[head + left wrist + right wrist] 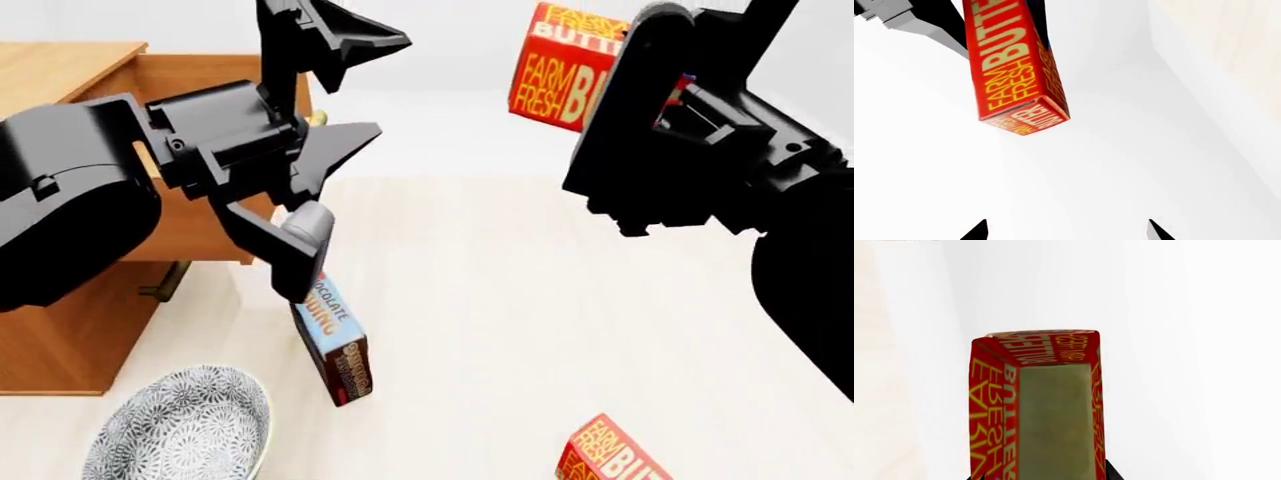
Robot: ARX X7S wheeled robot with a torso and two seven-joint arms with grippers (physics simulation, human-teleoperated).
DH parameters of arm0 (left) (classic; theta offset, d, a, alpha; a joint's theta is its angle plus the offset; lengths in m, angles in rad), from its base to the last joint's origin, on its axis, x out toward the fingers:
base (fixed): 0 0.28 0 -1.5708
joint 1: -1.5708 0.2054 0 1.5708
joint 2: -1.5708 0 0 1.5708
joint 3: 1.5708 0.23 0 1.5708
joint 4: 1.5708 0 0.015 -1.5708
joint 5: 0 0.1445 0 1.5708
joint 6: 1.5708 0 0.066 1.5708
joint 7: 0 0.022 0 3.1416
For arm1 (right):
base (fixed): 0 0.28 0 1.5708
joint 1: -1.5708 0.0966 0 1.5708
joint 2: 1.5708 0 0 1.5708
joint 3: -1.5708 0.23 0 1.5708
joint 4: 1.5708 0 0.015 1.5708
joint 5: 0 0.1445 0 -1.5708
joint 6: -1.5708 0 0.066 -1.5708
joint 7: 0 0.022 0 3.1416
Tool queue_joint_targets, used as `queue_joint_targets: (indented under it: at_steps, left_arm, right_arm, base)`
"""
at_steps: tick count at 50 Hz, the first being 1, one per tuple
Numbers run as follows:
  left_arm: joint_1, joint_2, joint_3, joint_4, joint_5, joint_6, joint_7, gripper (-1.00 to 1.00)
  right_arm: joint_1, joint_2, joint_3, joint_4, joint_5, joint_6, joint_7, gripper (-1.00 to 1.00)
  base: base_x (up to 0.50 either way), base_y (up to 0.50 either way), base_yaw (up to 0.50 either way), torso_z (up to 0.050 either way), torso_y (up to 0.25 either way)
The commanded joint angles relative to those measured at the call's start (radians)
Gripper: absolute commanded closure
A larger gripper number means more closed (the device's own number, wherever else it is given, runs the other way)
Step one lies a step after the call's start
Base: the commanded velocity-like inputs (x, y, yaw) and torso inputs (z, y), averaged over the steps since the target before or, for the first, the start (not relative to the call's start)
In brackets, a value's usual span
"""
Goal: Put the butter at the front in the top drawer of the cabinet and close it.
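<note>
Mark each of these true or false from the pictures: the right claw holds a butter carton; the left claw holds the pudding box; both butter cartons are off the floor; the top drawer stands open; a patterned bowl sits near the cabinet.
1. The right claw holds a butter carton. True.
2. The left claw holds the chocolate pudding box. False: that claw is open and empty; the box lies on the floor below it.
3. Both butter cartons are off the floor. False: a second butter carton lies on the floor.
4. The top drawer stands open. True: it juts out from the cabinet.
5. A patterned bowl sits near the cabinet. True.
</note>
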Motion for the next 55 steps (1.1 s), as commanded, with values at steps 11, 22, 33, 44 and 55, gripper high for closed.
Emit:
queue_joint_targets:
  at_steps: [11,22,33,44,55]
  left_arm:
    - [0.025,0.034,0.000,-0.032,-0.007,-0.009,-0.044,-1.00]
    - [0.033,0.047,0.004,-0.039,0.001,-0.005,-0.064,-1.00]
    - [0.048,0.047,0.013,-0.037,0.008,-0.003,-0.071,-1.00]
    - [0.058,0.055,0.018,-0.042,0.017,-0.005,-0.085,-1.00]
    - [0.054,0.064,0.019,-0.053,0.020,-0.002,-0.093,-1.00]
  right_arm:
    - [-0.064,-0.003,0.062,-0.049,-0.049,0.026,0.092,1.00]
    - [-0.099,-0.037,0.096,-0.017,-0.005,0.022,0.103,1.00]
    - [-0.115,-0.068,0.131,0.007,0.041,0.048,0.105,1.00]
    - [-0.119,-0.103,0.136,0.039,0.050,0.071,0.108,1.00]
    - [-0.109,-0.136,0.145,0.062,0.052,0.086,0.107,1.00]
  base:
    - [0.00,0.00,0.00,0.001,0.001]
    - [0.00,0.00,0.00,0.000,0.002]
    - [0.00,0.00,0.00,0.001,0.001]
    - [0.00,0.00,0.00,0.000,0.001]
    - [0.00,0.00,0.00,0.001,0.001]
